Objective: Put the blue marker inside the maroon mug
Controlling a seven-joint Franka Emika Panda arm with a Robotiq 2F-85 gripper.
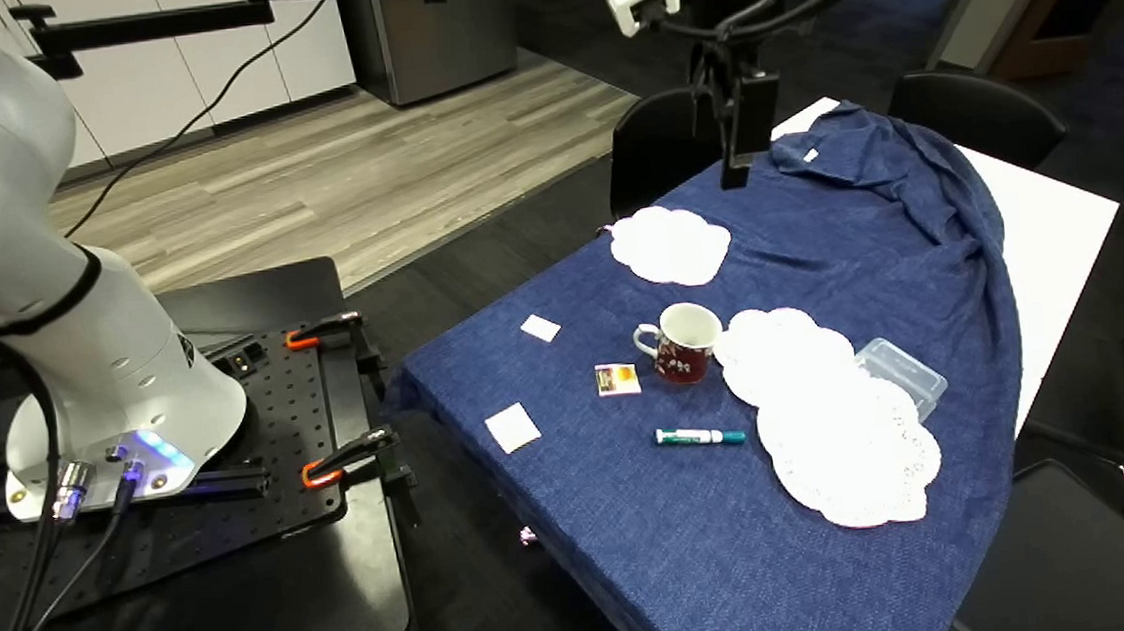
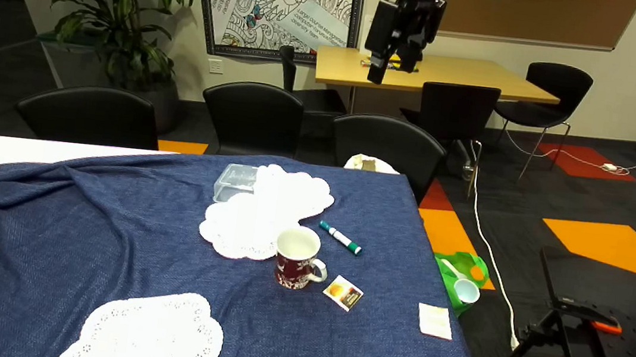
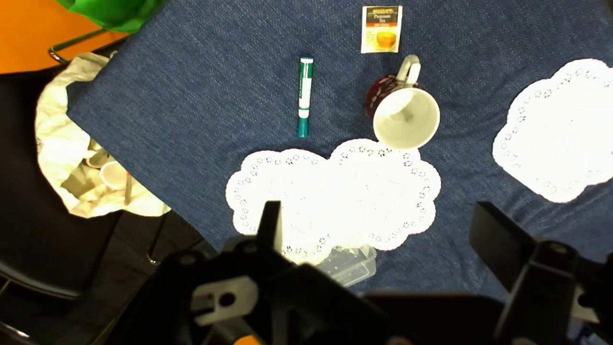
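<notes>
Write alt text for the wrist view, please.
A teal-green marker lies on blue cloth, left of a maroon mug in the picture. White doilies and a tea packet lie nearby; black fingers stand wide apart in the foreground, holding nothing.

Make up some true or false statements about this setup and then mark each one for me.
1. The marker lies on the blue cloth, outside the mug. True.
2. The marker touches the mug. False: blue cloth shows between them.
3. The mug lies on its side. False: it stands upright.
4. The pincer is open and empty. True.
5. The tea packet lies near the mug's handle. True.
6. The handle is dark red. False: it is whitish.
</notes>
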